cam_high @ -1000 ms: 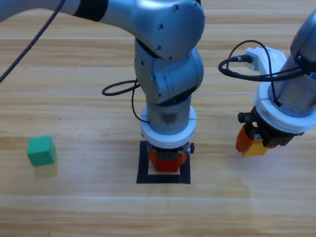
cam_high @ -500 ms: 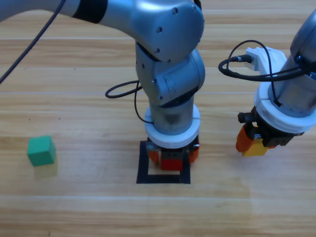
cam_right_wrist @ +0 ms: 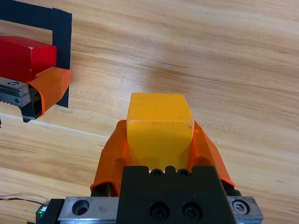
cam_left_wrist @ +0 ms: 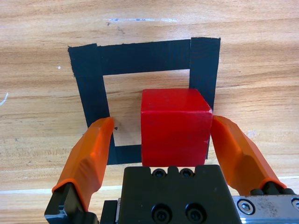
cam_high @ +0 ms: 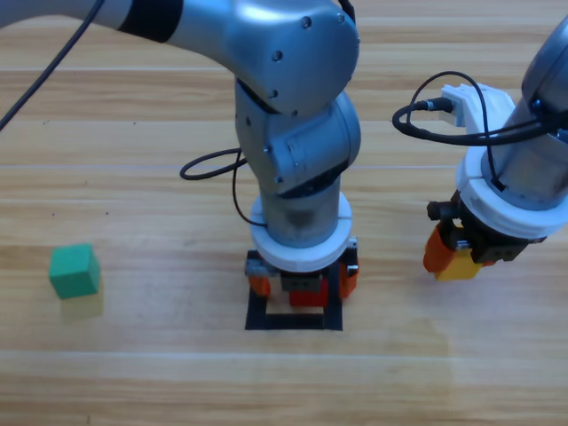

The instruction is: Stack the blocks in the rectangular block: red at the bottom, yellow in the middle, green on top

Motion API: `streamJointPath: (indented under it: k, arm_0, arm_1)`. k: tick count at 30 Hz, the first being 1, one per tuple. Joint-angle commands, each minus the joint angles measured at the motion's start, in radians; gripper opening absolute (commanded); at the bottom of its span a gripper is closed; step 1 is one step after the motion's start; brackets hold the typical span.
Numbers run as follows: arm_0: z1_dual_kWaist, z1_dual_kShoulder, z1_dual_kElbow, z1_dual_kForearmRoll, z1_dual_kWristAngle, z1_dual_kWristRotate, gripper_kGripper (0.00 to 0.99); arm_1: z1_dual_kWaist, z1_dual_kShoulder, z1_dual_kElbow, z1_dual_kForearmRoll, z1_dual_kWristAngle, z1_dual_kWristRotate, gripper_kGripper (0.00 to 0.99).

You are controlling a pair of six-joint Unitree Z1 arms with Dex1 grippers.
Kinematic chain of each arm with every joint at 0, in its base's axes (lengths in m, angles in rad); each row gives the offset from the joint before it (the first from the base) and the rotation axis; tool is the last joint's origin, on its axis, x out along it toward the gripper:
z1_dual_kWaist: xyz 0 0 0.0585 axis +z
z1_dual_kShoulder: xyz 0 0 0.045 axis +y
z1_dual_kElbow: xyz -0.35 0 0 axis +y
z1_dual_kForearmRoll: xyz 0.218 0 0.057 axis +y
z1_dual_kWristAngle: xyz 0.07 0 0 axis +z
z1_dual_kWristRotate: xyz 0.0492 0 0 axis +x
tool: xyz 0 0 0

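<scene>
The left claw (cam_left_wrist: 159, 140) stands spread wide around the red cube (cam_left_wrist: 174, 126), which sits released inside the black tape square (cam_left_wrist: 88, 93). Right of the square, the right claw (cam_right_wrist: 159, 140) grips the yellow cube (cam_right_wrist: 159, 126), which looks next to go on red once the left arm clears; the green cube (cam_high: 74, 271) waits far left.

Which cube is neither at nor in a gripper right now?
The green cube, alone on the table's left side. The red cube sits in the tape square between the left gripper's open jaws; the yellow cube is clamped in the right gripper.
</scene>
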Motion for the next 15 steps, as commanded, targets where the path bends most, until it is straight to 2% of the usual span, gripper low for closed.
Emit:
streamJointPath:
  k: [1,15]
  arm_0:
    - [-0.011,0.009,0.046,-0.005,0.004,-0.005,0.893]
    - [-0.010,-0.011,0.052,-0.004,0.011,-0.005,0.893]
  arm_1:
    - [0.023,-0.017,-0.021,0.023,-0.011,0.019,0.000]
    - [0.096,-0.037,-0.159,0.197,-0.075,0.101,0.000]
